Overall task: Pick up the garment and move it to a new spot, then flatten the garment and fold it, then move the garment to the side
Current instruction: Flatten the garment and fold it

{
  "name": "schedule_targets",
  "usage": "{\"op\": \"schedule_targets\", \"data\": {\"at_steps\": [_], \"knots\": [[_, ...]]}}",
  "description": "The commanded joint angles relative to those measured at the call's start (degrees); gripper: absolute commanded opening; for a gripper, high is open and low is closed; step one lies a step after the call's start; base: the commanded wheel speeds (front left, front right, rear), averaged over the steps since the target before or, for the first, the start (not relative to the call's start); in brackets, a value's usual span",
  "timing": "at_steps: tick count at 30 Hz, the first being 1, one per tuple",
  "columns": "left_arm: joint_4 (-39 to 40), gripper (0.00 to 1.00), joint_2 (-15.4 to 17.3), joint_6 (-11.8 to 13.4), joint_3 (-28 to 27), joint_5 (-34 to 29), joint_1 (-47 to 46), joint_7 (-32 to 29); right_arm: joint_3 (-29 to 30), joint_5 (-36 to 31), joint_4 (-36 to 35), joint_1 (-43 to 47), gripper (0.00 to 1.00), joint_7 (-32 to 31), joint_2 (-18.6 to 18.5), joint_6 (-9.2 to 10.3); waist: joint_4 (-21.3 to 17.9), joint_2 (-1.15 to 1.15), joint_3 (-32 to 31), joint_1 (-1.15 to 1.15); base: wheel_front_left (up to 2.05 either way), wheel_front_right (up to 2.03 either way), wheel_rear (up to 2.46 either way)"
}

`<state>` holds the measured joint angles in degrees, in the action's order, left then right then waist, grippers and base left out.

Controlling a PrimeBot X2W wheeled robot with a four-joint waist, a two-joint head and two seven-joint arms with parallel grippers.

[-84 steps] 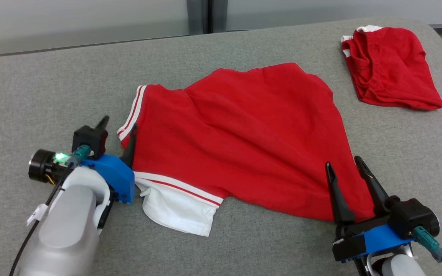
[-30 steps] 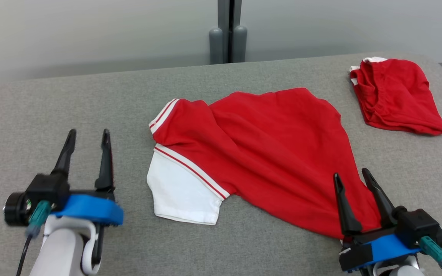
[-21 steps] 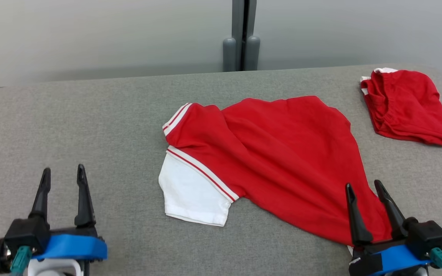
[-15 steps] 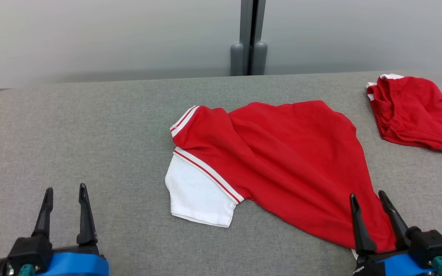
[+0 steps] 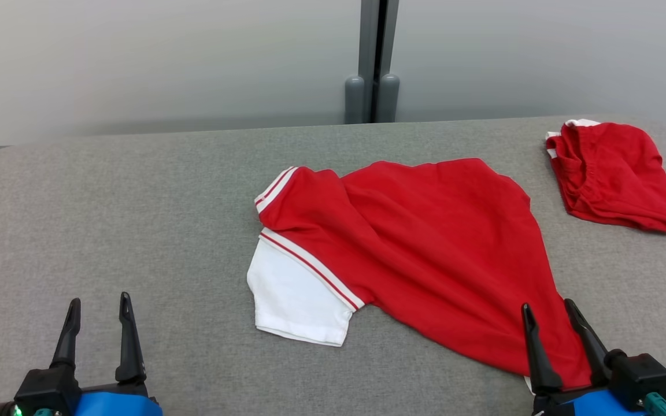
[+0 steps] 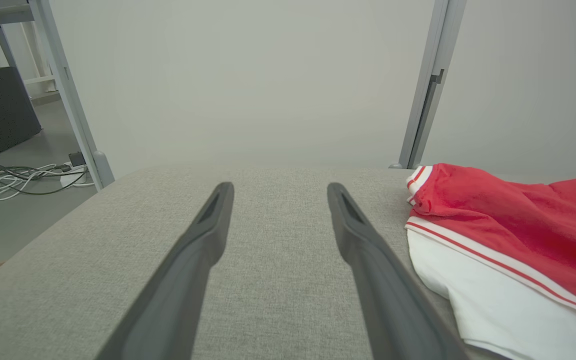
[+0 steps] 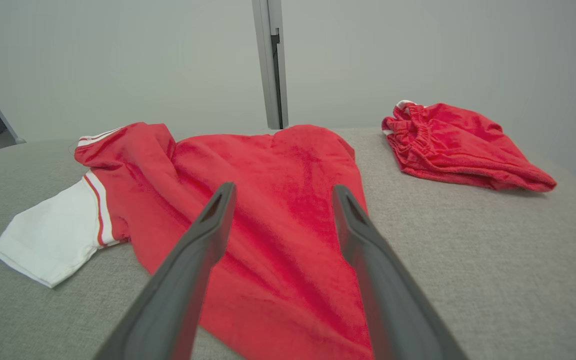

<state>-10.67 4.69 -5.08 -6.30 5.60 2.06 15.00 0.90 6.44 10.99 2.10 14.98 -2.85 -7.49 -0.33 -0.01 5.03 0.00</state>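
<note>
Left tool (image 5: 100, 299) withdrew from garment (image 5: 425, 254), jaws apart.

At five o'clock we lose a corner of the garment (image 5: 425, 254) behind the right gripper (image 5: 547, 304); the head view's bottom edge crops the left gripper (image 5: 99, 298) at seven.

Red garment (image 5: 425, 254) crumpled mid-table, white sleeve

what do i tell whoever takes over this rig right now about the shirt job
left gripper: jaws open, empty, over bare table, apart from the shirt.
right gripper: jaws open, empty, over the shirt's near right corner.
shirt: spread mid-table, wrinkled, unfolded, white sleeve toward the left.
other red garment: bunched, far right.
done: shirt laid out. left: flatten, fold, move aside.
</note>
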Motion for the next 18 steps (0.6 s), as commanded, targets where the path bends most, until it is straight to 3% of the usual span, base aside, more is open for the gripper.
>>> {"op": "schedule_targets", "data": {"at_steps": [1, 10, 18], "knots": [[-0.4, 1.0, -0.3, -0.4, -0.2, -0.4, -0.3, 0.2, 0.0, 0.2, 0.2, 0.4, 1.0, 0.3, -0.1, -0.01, -0.6, 0.01, -0.2, 0.0, 0.0, 0.0, 0.0], [-3.2, 1.0, 0.3, -1.8, 1.2, -1.4, -3.2, 0.2, 0.7, -2.6, 1.0, 1.6, 1.0, 0.3, -1.5, -0.01, -5.7, 0.01, 0.6, 0.0, 0.0, 0.0, 0.0], [-10.5, 1.0, 3.6, -2.5, 7.5, -1.3, -9.1, 0.3, -0.6, -2.3, 3.4, 4.8, 1.0, 0.3, -4.9, -0.01, -8.5, 0.01, 2.3, 0.0, 0.0, 0.0, 0.0]]}}
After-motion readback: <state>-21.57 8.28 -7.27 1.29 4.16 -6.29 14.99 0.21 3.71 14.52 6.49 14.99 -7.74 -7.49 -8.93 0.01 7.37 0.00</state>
